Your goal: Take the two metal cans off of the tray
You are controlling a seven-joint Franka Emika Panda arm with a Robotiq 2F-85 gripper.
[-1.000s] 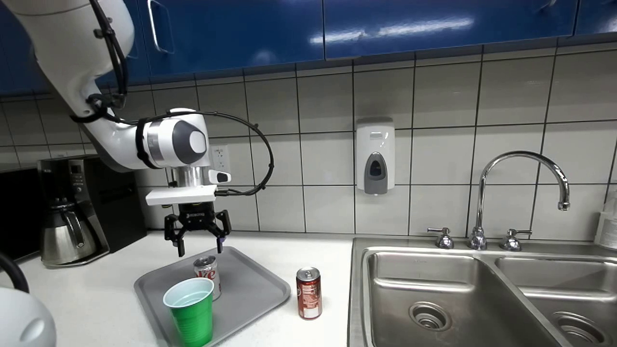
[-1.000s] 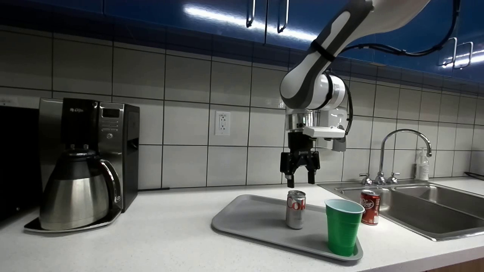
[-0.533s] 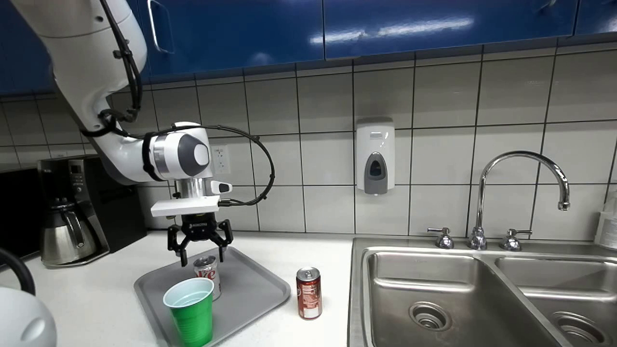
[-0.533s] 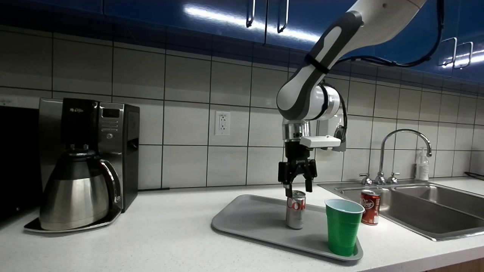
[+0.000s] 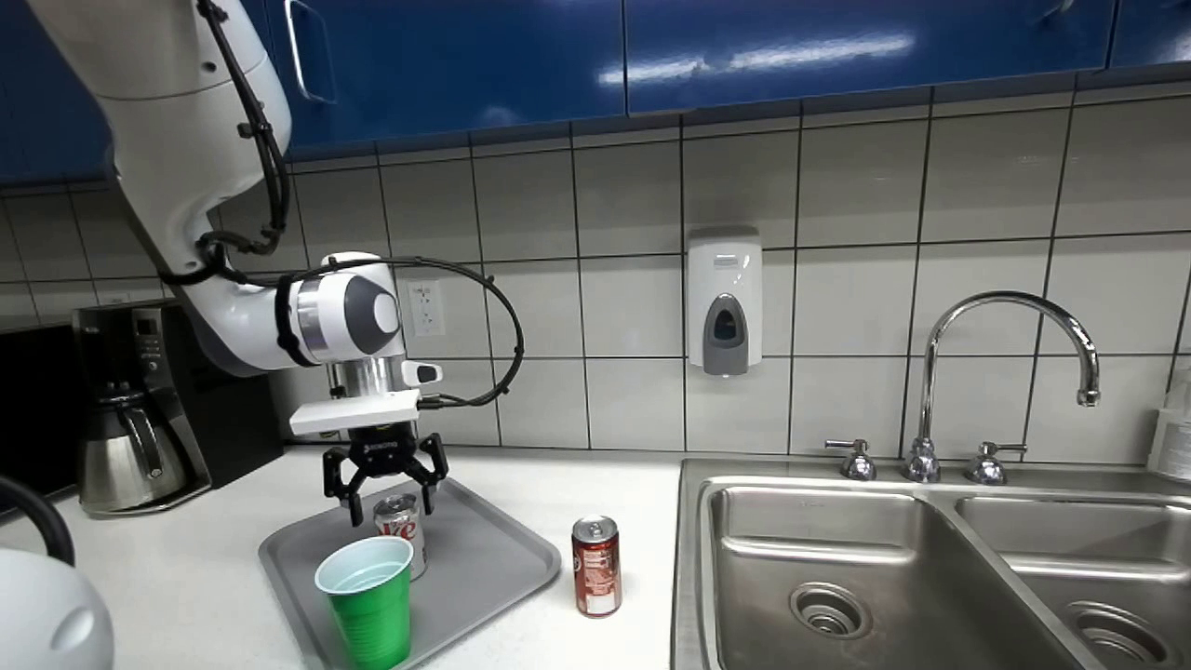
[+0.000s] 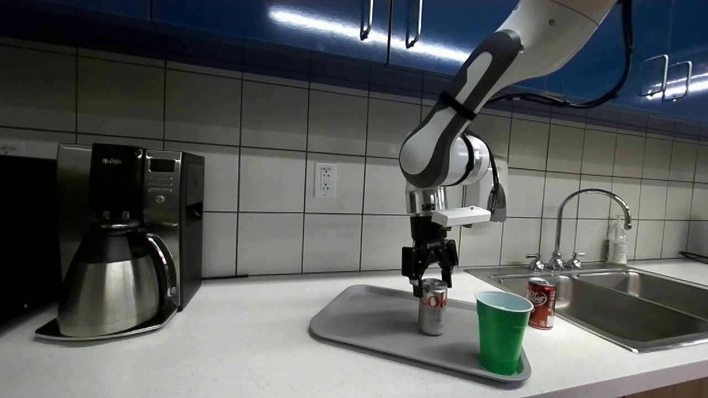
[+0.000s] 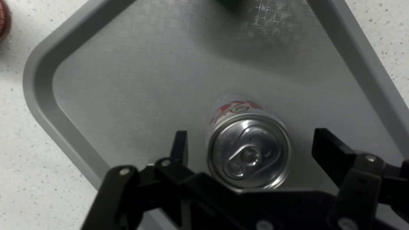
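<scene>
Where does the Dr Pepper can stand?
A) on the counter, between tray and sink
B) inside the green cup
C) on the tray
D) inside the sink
A: in an exterior view the Dr Pepper can stands on the counter, tray to one side, sink to the other.

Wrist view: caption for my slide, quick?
Open fingers astride the silver can on the grey tray; red can, mostly cropped, beside it.

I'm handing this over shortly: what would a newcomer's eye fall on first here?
Probably the bright green cup, standing near a corner of the grey tray. Next, the open black gripper, its fingers straddling the silver Coke can on the tray. Then the red can, upright on the counter between tray and sink.
</scene>
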